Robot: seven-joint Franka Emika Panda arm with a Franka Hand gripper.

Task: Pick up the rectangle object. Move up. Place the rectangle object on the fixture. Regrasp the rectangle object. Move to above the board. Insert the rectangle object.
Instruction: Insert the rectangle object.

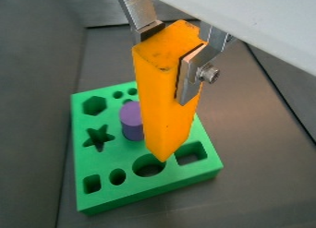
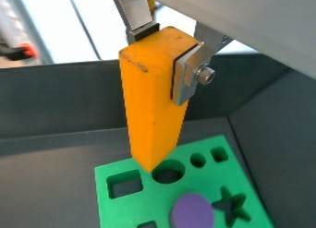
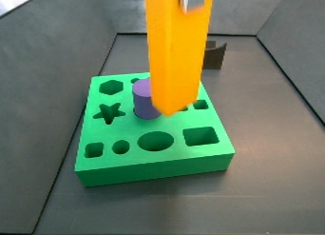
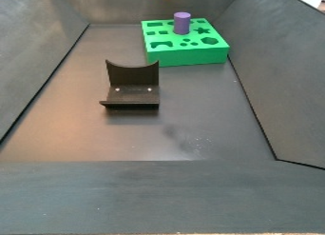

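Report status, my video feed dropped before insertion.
Gripper above the board, fingers shut on the rectangle object, held upright. Not inserted yet. Purple cylinder stands in the board beside it.

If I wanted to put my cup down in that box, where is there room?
Bare floor lies on the camera side of the fixture, and in a strip between the fixture and the green board. The far corner is crowded: the board carries a purple cylinder, and the gripper holds the rectangle object above it.

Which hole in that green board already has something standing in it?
One hole near the green board's centre, beside the star cut-out: a purple cylinder stands in it. The others look empty; the hand holds the orange block above.
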